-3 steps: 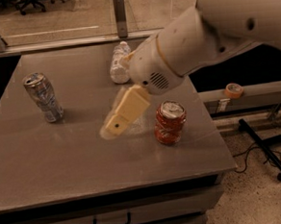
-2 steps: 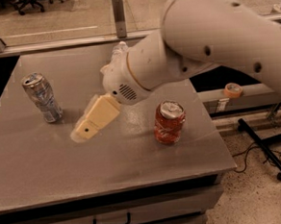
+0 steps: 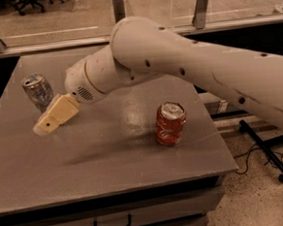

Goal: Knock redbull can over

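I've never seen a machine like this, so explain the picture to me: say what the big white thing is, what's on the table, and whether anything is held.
There is one picture, from a single camera looking down at a grey table; where the camera is mounted is not on record. The big white thing is a robot arm. Its beige tip is the gripper, the part that grabs or pushes. It sits low at the left, right beside a standing silver redbull can. A dented red-orange can stands further right. Nothing appears to be held.
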You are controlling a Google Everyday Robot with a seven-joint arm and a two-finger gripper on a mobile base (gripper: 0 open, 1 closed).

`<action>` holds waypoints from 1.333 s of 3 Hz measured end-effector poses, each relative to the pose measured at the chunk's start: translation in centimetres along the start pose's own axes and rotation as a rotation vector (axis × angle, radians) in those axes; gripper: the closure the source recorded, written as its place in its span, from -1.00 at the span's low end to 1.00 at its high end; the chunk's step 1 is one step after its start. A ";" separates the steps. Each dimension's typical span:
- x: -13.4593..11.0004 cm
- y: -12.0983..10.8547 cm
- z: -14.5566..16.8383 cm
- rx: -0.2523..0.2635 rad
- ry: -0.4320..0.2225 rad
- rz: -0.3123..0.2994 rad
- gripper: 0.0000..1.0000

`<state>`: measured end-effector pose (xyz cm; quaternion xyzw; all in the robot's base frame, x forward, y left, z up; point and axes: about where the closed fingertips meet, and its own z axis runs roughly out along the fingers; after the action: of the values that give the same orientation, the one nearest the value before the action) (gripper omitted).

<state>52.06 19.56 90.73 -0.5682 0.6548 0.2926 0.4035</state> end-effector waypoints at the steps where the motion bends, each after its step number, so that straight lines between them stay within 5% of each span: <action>1: 0.3 -0.5 4.0 -0.057 -0.054 -0.008 -1.00; 2: 1.3 -1.2 6.7 -0.091 -0.136 0.003 -1.00; 4: 3.2 -2.7 8.1 -0.138 -0.296 0.002 -0.21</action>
<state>56.18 24.28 84.11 -0.5446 0.5671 0.4180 0.4551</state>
